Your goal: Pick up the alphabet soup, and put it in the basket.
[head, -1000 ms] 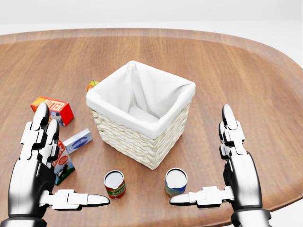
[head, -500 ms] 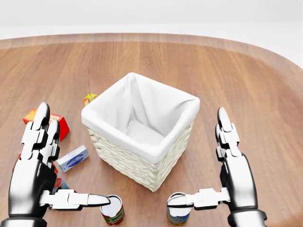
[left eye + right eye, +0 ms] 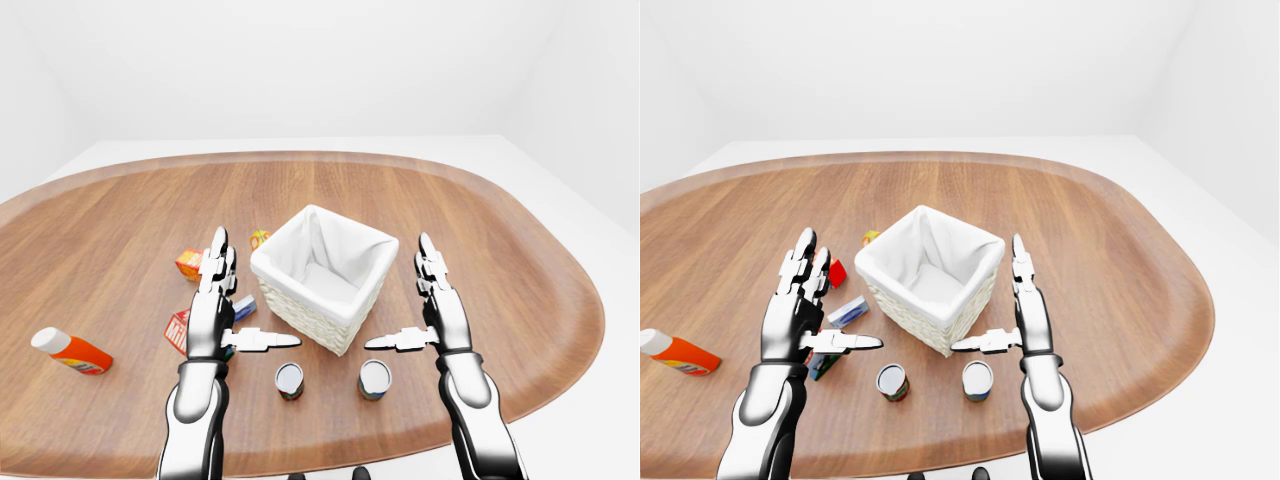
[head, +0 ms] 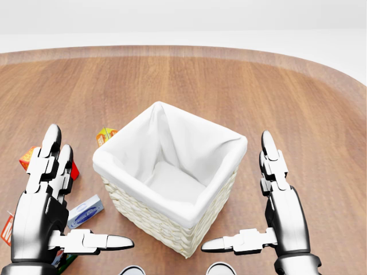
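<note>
Alphabet soup (image 3: 375, 378) stands upright on your table (image 3: 480, 230), just near of the basket (image 3: 322, 275), right of a second can (image 3: 290, 380). Your left hand (image 3: 213, 305) and right hand (image 3: 437, 308) flank the basket, fingers spread, empty.

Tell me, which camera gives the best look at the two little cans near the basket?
The left-eye view: both the red-labelled can and the blue-labelled can stand whole and unblocked below the basket. The right-eye view shows them equally whole, about the same size. The head view catches only their rims at its bottom edge.
</note>
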`<state>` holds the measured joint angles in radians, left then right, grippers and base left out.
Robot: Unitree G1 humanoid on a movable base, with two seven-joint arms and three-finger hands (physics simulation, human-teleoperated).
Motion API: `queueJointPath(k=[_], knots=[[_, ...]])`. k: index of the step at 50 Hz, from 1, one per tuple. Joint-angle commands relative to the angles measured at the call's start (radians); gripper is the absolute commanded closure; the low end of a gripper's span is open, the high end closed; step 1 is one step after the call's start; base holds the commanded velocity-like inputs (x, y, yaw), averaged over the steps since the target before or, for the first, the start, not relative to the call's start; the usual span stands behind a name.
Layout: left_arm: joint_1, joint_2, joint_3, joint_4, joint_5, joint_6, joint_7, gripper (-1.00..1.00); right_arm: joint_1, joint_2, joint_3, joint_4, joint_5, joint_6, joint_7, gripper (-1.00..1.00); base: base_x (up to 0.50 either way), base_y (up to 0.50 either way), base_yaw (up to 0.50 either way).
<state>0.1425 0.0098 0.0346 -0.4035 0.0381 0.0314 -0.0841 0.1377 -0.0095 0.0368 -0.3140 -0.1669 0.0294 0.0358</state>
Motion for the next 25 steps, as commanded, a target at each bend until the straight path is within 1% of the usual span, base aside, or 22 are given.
queueJointPath(k=[1,3,7,9,10,12,14,17,18,19,21,23,25], knots=[[0.0,0.0,0.001,0.001,0.0,0.0,0.0,-1.0,-0.002,-0.001,0.0,0.009,-0.006,-0.003,0.0,-1.0,0.0,0.0,0.0],[-0.003,0.001,0.003,0.005,-0.002,-0.001,-0.001,-1.0,0.001,-0.002,0.003,0.009,-0.013,-0.003,0.0,-1.0,0.0,0.0,0.0],[0.001,0.0,0.001,-0.003,-0.001,0.003,0.0,-1.0,-0.003,-0.003,0.003,0.024,-0.026,-0.003,-0.006,-1.0,0.0,0.0,0.0],[0.002,0.0,0.0,-0.007,-0.001,0.005,0.0,-1.0,-0.004,-0.002,-0.001,0.02,-0.034,0.007,-0.011,-1.0,0.0,0.0,0.0],[0.001,0.0,0.0,-0.007,-0.001,0.005,0.0,-1.0,-0.002,-0.002,-0.003,0.014,-0.031,0.018,-0.008,-1.0,0.0,0.0,0.0],[0.001,0.0,0.0,-0.007,-0.001,0.005,0.0,-1.0,0.0,-0.002,-0.006,0.008,-0.032,0.02,-0.01,-1.0,0.0,0.0,0.0],[0.0,0.0,0.0,-0.006,0.0,0.005,0.001,-1.0,0.005,-0.001,-0.005,-0.005,-0.029,0.032,-0.005,-1.0,0.0,0.0,0.0],[0.003,-0.001,0.0,-0.011,0.0,0.008,0.001,-1.0,0.014,-0.004,0.001,-0.003,-0.042,0.031,-0.004,-1.0,0.0,0.0,0.0],[0.003,0.0,0.0,-0.01,-0.001,0.006,0.001,-1.0,0.016,-0.006,0.002,0.005,-0.049,0.022,-0.006,-1.0,0.0,0.0,0.0],[0.002,0.0,0.001,-0.009,-0.001,0.005,0.0,-1.0,0.02,-0.007,0.005,0.007,-0.057,0.022,-0.005,-1.0,0.0,0.0,0.0],[0.002,0.0,0.003,-0.006,-0.003,0.003,0.0,-1.0,0.034,-0.006,0.009,0.005,-0.068,0.022,-0.005,-1.0,0.0,0.0,0.0],[0.0,0.001,0.005,-0.006,-0.004,0.004,-0.001,-1.0,0.048,-0.005,0.014,-0.008,-0.079,0.034,-0.007,-1.0,0.0,0.0,0.0],[0.001,0.001,0.005,-0.008,-0.004,0.005,-0.001,-1.0,0.053,-0.005,0.017,-0.006,-0.085,0.033,-0.009,-1.0,0.0,0.0,0.0]])
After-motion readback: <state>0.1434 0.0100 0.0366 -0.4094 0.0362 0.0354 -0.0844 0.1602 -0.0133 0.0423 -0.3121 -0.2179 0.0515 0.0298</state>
